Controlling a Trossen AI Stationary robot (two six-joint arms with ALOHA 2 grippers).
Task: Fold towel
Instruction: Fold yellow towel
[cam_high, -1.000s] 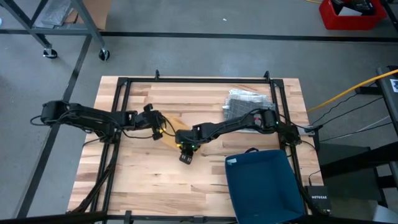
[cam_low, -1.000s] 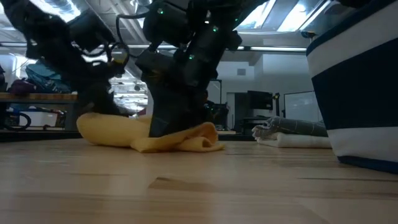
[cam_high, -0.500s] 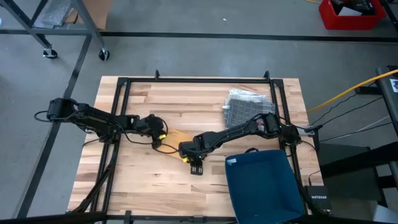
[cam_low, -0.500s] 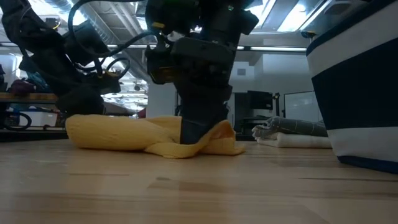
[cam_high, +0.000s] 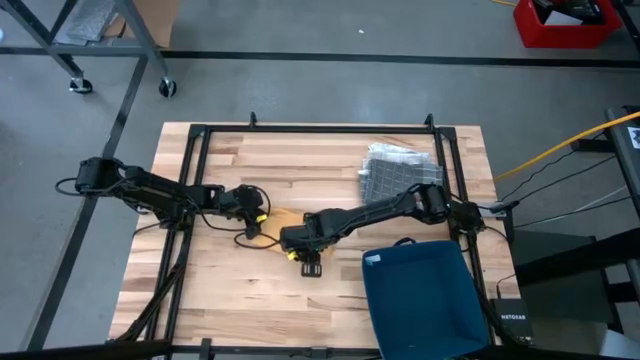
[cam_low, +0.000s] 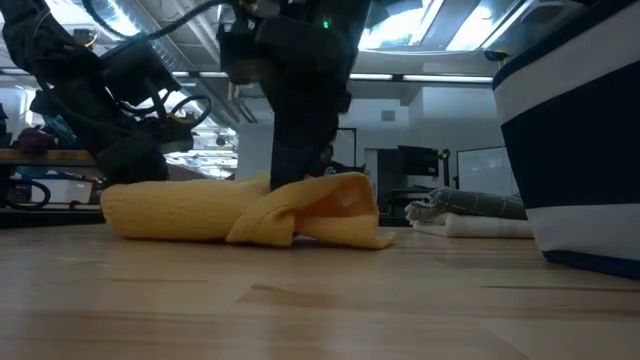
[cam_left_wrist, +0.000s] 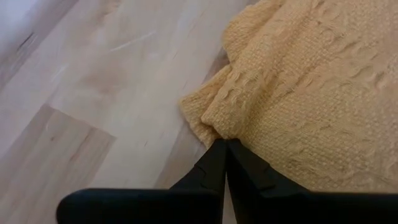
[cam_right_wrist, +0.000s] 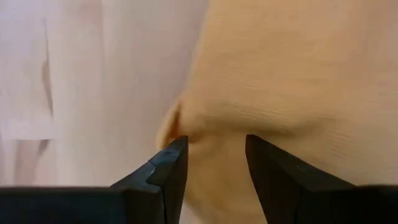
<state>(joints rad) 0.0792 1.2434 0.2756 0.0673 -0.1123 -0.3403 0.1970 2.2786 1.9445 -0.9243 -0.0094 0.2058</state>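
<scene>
- High view: Both arms meet at mid-table over the yellow towel, which lies bunched on the wooden table. The left gripper sits at the towel's left end and the right gripper at its near edge, apparently so each can work a separate corner. A folded grey towel lies well apart at the far right; a blue bin stands at the near right.
- Low view: The towel rests in a low heap with one flap raised under the right arm, judged a fold in progress.
- Left wrist view: The left gripper has its jaws shut tight on the towel's corner, likely pinning that end in place.
- Right wrist view: The right gripper stands with jaws parted, towel fabric bulging between them; whether it grips cannot be told.
</scene>
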